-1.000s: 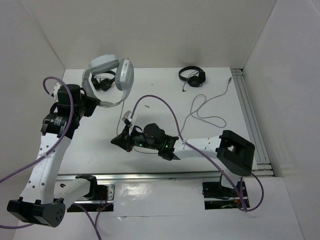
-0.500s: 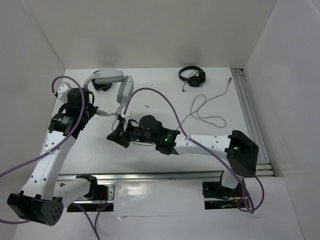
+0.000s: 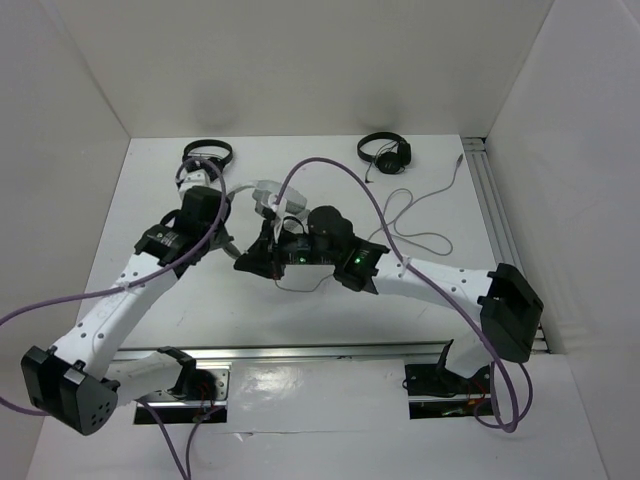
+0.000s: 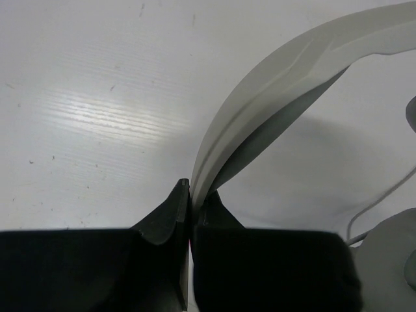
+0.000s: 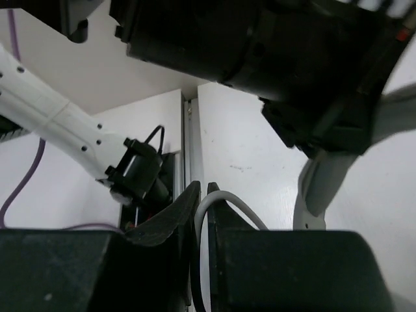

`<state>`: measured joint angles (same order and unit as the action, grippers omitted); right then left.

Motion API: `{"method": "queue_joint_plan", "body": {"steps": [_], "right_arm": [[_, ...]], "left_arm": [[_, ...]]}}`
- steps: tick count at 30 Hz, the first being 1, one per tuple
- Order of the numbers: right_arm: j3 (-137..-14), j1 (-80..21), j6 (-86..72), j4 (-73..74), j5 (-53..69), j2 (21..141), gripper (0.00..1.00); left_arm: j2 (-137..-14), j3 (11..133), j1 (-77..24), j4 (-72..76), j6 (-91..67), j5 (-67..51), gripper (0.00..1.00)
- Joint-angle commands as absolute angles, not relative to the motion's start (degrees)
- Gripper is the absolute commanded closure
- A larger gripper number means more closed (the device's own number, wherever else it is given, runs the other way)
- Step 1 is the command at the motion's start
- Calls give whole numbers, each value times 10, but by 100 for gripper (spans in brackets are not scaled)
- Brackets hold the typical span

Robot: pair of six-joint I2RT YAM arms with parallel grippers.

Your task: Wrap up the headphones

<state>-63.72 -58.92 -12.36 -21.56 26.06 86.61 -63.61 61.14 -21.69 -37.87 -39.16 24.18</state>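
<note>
Two claws are at work: the left claw [image 4: 190, 195] is pinched tight on the headband [image 4: 279, 78] of the headphones [image 3: 268, 192], while the right claw [image 5: 201, 198] stands narrow about the pale cable [image 5: 227, 207]. The headphones are held up above the left-centre of the desk [image 3: 150, 195], with slack cable trailing to the right. Winding appears barely begun, and the next move calls for carrying cable round the band under light tension. One second earlier the headphones stood at the far-left corner over small black headphones [image 3: 207, 152], which are now uncovered.

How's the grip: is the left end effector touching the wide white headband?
Touching. Left wrist view: left end effector pinches the wide white headband, no gap.
</note>
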Motion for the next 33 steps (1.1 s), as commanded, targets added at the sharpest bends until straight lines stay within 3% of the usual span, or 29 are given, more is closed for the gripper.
{"method": "queue_joint_plan", "body": {"steps": [1,7,9,10,13,18,21,23,27,28,30,32,33], "right_arm": [[-739,-586,-107,-229,335,844,85],[-893,-516,-87,-48,458,884,92],[-886,-479,-123,-67,495,875,92],[-875,-468,-142,-111,508,868,86],[-834,-446,-180,-153,522,839,80],[-846,-419,-194,-152,559,831,78],[-871,-400,-178,-107,564,838,97],[-878,-400,-154,-73,548,838,100],[-826,-400,-89,12,465,787,60],[-790,-400,-89,7,427,760,55],[-637,-400,-99,-85,277,696,35],[-564,-390,-109,-127,196,624,15],[-522,-380,-126,-139,165,612,12]], "left_arm": [[-669,624,-255,-349,-359,284,100],[-709,635,-278,-361,-340,284,100],[-709,630,-278,-355,-335,278,100],[-709,630,-278,-348,-335,270,100],[-709,618,-278,-335,-335,254,100],[-715,618,-288,-335,-323,254,100],[-720,618,-288,-335,-323,248,100],[-720,618,-288,-335,-323,248,100],[-727,645,-288,-362,-339,259,100],[-727,662,-288,-369,-339,264,100],[-716,678,-288,-384,-345,271,100],[-690,700,-288,-393,-352,265,100],[-680,709,-288,-407,-367,265,100]]}}
